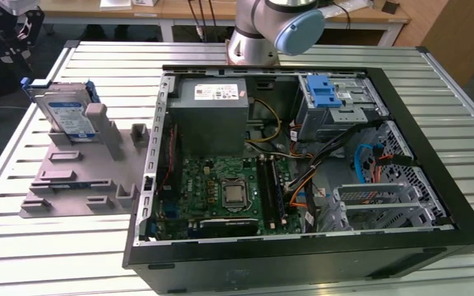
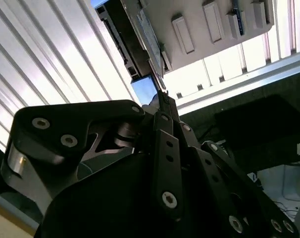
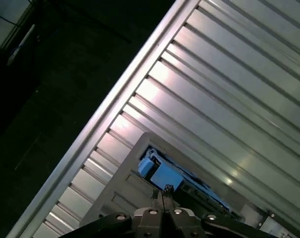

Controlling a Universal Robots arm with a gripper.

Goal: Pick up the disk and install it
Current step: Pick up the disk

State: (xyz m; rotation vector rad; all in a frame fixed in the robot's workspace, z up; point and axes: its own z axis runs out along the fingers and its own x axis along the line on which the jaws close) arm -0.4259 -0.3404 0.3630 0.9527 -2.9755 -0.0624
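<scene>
The disk (image 1: 64, 111) stands on edge in a slot of the grey holder (image 1: 76, 179), on the table at the exterior view's left of the open computer case (image 1: 303, 172). It is silver with a white-and-blue label and a blue carrier frame. My gripper (image 1: 10, 37) hangs above the table's far corner at the exterior view's left, up and away from the disk and not touching it. In both wrist views the fingertips (image 3: 161, 195) sit pressed together with nothing between them, and the disk's blue frame (image 3: 162, 174) (image 2: 145, 90) lies beyond them.
Inside the case are a grey power supply (image 1: 210, 111), a green motherboard (image 1: 224, 191), a metal drive cage with a blue latch strip (image 1: 326, 92), and loose cables (image 1: 303, 160). The arm's base (image 1: 253, 37) stands behind the case. The table edge (image 3: 90, 134) drops off beside the holder.
</scene>
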